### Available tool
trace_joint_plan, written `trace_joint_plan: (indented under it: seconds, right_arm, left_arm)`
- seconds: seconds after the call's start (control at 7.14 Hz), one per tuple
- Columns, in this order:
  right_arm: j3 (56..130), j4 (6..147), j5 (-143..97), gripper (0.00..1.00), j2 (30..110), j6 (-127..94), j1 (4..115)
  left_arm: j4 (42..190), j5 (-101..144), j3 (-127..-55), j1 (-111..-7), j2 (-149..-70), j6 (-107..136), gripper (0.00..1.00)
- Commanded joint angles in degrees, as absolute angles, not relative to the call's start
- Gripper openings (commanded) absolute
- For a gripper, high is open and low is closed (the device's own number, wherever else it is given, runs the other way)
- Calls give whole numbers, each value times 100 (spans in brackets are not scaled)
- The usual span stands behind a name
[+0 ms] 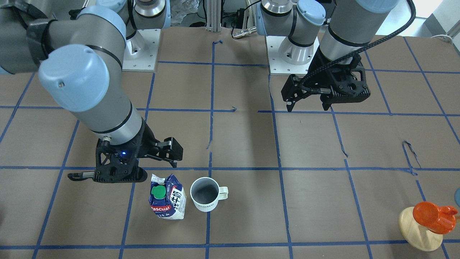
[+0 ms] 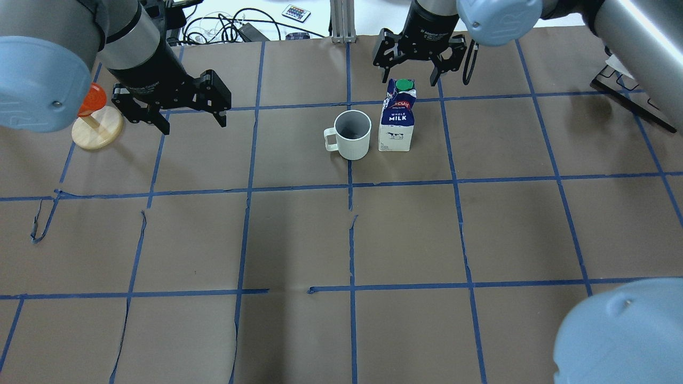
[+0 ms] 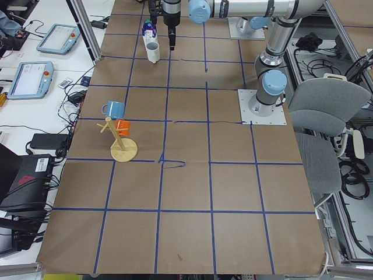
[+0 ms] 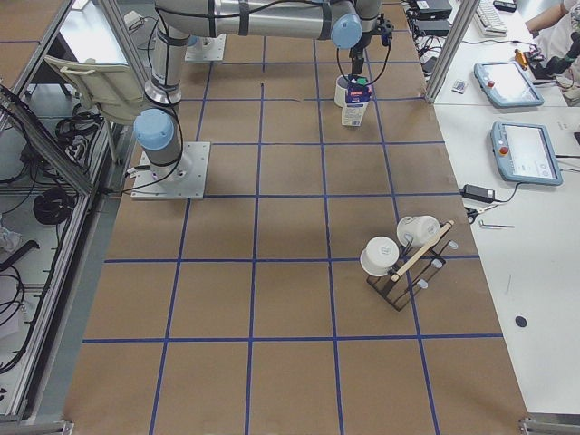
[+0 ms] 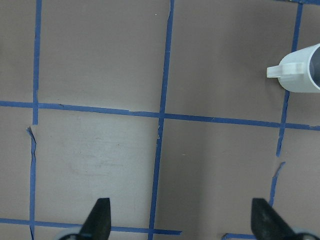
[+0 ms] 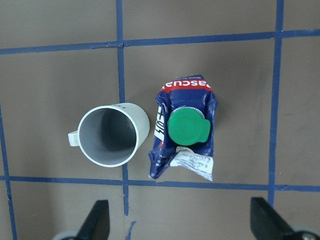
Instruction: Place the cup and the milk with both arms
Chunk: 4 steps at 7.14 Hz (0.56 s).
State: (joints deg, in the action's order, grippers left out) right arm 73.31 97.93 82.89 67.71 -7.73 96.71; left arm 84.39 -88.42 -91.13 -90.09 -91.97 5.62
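Note:
The white cup (image 2: 352, 134) stands upright on the brown table, handle toward my left. The blue and white milk (image 2: 397, 118) carton stands upright close beside it, a small gap between them. Both show in the front view as cup (image 1: 205, 194) and milk (image 1: 168, 197), and in the right wrist view as cup (image 6: 110, 135) and milk (image 6: 185, 130). My right gripper (image 2: 409, 81) is open and empty, hovering above the milk's far side. My left gripper (image 2: 194, 127) is open and empty, well to the left of the cup, whose handle (image 5: 287, 71) shows in the left wrist view.
A wooden mug tree (image 2: 93, 125) with an orange cup stands at the table's far left, just beside my left arm. A rack with white mugs (image 4: 403, 263) stands at the right end of the table. Blue tape lines (image 2: 349, 186) grid the table.

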Motion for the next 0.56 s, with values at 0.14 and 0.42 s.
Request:
trace_joint_plan:
  seconds: [0.14, 0.42]
  right_arm:
    - [7583, 9125, 8824, 100, 7468, -318, 9475]
    - [8171, 9158, 8894, 100, 7961, -72, 9422]
  left_arm:
    - [8455, -8842, -9114, -9009, -9185, 562, 100]
    - [8455, -8842, -9114, -9009, -9176, 562, 100]
